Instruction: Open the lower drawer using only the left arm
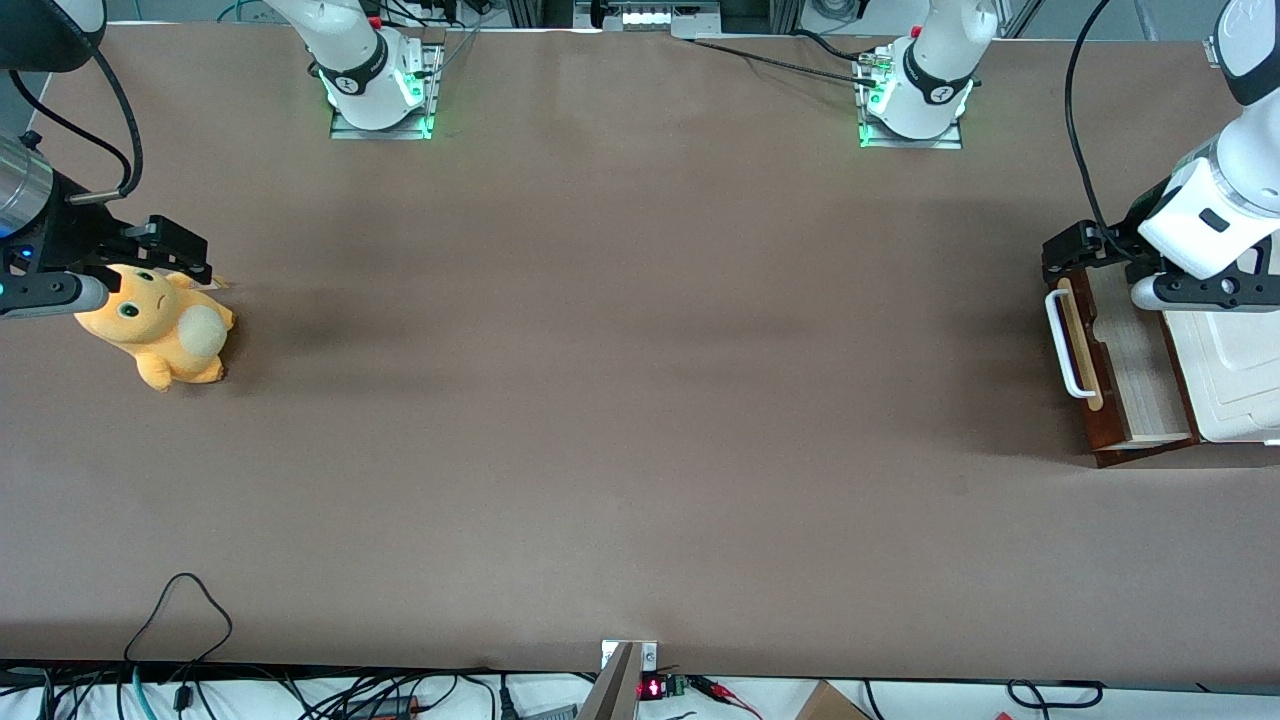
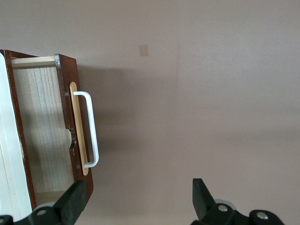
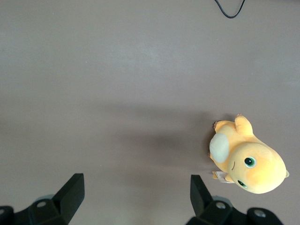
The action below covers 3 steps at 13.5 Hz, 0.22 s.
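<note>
at the working arm's end of the table, front view: the left arm (image 1: 1215, 215) holds its gripper (image 1: 1085, 245) above the lower drawer (image 1: 1115, 365), pulled out, handle (image 1: 1062, 343) facing the parked arm's end. left wrist view: jaws spread wide, gripping nothing; drawer's pale interior (image 2: 44, 136) exposed. right wrist view: orange plush toy (image 3: 248, 161) lies well apart.

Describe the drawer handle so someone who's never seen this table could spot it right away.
Start at the white cabinet at the working arm's end of the brown table. Its lower drawer is pulled out, showing pale wood inside. On its dark reddish-brown front, against a tan strip, sits the handle: the only white U-shaped bar there. The left arm's end effector, fingers open, hovers above without touching it.
</note>
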{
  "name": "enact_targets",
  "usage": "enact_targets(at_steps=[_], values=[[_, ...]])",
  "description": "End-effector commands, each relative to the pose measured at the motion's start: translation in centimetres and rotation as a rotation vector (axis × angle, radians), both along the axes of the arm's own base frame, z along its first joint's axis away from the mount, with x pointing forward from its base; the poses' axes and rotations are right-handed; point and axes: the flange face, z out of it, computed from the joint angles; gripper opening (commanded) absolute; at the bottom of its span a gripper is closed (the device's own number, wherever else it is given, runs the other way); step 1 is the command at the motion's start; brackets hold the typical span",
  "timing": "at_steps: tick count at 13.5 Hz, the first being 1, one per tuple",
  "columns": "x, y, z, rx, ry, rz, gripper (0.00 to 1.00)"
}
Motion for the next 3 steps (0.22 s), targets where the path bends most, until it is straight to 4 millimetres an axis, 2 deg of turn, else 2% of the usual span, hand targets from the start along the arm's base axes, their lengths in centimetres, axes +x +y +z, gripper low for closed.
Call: enact_targets(at_steps=[1, 3], values=[[-0.28, 0.06, 0.42, -0.020, -0.014, -0.020, 1.00], [-0.29, 0.16, 0.41, -0.018, -0.013, -0.018, 1.00]])
